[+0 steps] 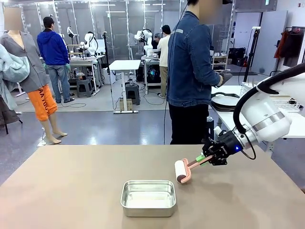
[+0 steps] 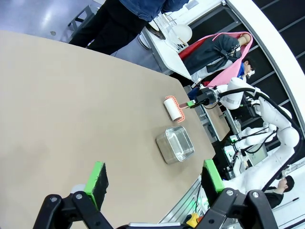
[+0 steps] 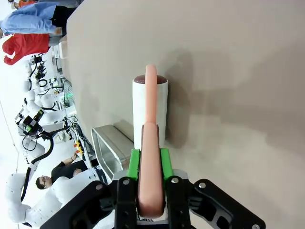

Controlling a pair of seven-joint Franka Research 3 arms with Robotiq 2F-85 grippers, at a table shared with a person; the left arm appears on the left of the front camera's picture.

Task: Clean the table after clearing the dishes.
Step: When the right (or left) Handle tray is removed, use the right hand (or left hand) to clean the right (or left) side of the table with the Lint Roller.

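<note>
Here the right gripper point(image 1: 202, 159) is clenched tight on the pink handle of one lint roller point(image 1: 182, 171) — its white roll is down at the table point(image 1: 71, 191), near the single steel pan point(image 1: 148, 196). The left gripper point(image 2: 153, 176) hangs above the table — jaws spread wide, holding nothing.

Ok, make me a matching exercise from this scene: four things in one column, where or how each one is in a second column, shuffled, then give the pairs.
Things:
1. lint roller
2. steel pan
3. left gripper
4. person in the denim jacket

Place or state:
A. open, above the table
B. standing at the table's far side
C. handle clamped in the right gripper
D. sitting on the table, near the robot's edge

Pairs: 1-C, 2-D, 3-A, 4-B
</note>
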